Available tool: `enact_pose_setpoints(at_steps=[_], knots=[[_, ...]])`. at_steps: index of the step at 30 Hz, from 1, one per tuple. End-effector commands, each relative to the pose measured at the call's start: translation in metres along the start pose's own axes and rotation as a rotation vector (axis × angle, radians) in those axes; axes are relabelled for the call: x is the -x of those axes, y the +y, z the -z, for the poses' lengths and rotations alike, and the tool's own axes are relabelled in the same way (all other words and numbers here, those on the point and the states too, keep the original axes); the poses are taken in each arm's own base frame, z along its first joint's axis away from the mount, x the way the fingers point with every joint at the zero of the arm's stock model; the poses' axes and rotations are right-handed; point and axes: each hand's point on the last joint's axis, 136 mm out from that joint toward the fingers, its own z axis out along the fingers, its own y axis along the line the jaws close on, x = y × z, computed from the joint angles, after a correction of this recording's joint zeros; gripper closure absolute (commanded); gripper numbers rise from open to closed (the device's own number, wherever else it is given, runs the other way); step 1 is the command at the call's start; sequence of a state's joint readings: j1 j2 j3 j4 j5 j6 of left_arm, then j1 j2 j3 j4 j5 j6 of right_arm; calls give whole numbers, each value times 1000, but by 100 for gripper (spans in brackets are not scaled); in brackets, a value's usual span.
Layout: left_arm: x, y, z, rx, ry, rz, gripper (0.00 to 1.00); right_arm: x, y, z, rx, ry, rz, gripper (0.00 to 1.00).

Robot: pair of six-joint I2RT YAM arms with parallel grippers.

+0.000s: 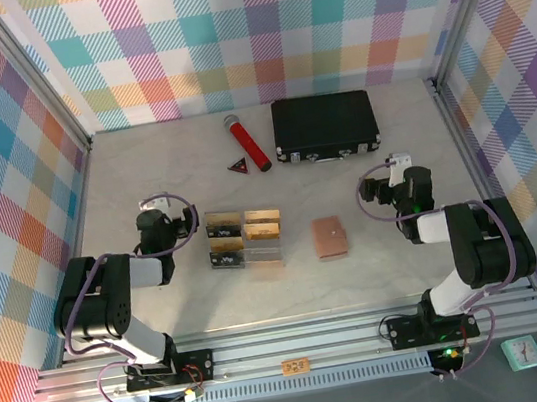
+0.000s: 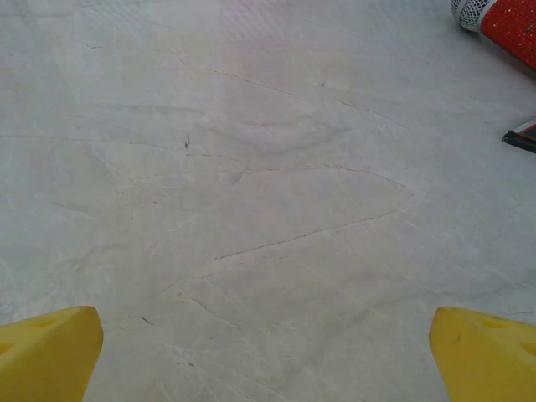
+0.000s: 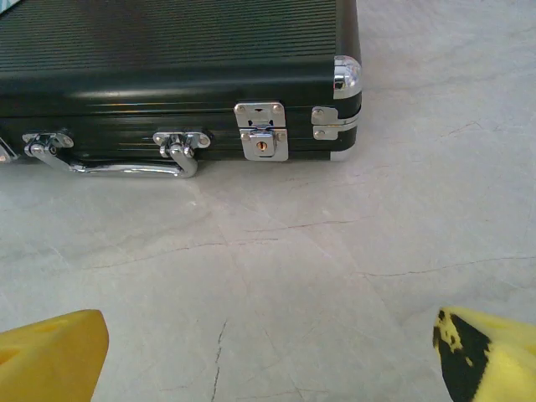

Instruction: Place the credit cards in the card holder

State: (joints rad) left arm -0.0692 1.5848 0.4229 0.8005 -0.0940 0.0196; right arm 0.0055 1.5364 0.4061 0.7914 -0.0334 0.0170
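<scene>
On the tabletop (image 1: 163, 308) between my two arms, the card holder (image 1: 331, 237) lies flat, near the right side of a clear tray (image 1: 267, 256) with the credit cards (image 1: 263, 228) in its compartments. My left fingers (image 2: 50, 356) stand wide apart over bare tabletop. My right fingers (image 3: 486, 352) are spread too, facing the black case (image 3: 176, 50). Farther back lie a red triangle (image 1: 239, 166) and a red microphone (image 1: 248, 141).
</scene>
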Motion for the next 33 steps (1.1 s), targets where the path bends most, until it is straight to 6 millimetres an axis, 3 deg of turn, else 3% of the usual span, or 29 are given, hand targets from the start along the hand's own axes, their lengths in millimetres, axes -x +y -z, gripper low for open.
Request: enact_pose_setpoints(at_steps=[1, 33], knots=[[11, -1, 1, -10, -44, -6, 0, 11, 1, -1, 16, -24, 12, 1], [11, 0, 0, -7, -38, -4, 0, 11, 1, -2, 18, -24, 6, 1]])
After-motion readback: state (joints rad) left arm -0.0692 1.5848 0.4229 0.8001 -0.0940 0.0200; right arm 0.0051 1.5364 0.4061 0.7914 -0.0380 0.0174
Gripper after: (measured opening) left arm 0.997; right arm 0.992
